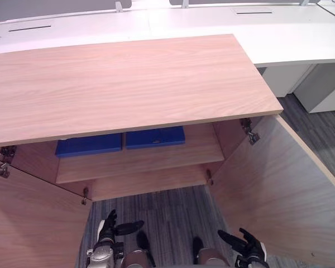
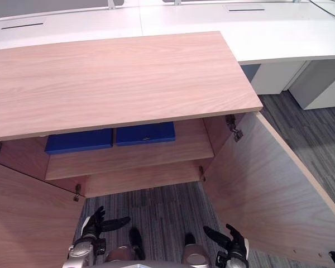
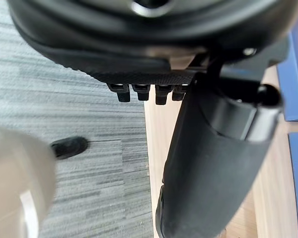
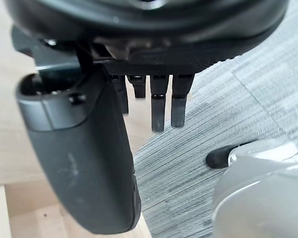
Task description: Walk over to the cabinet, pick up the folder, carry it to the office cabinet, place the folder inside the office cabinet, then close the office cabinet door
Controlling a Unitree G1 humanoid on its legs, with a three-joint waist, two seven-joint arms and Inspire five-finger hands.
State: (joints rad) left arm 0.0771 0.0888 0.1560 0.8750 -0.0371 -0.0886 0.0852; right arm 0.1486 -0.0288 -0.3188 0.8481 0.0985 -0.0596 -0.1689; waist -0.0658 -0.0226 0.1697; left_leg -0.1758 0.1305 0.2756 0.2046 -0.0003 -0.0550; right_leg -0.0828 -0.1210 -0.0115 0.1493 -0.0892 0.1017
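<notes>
Right hand [image 1: 245, 244] hangs empty, fingers spread, just beside the open right door [image 1: 279, 190], left hand [image 1: 109, 226] equally loose and low, while the blue folder [image 1: 155, 137] lies flat on the shelf [image 1: 156, 161] ahead, long edge crosswise, beside its twin [image 1: 89, 145].

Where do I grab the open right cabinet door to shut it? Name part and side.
Take the right door by its free edge, the end farthest from the hinge, where it likely swings easiest. Its inner face has a black fitting near that edge, so bring the right hand round from the robot's right onto the outer face.
</notes>
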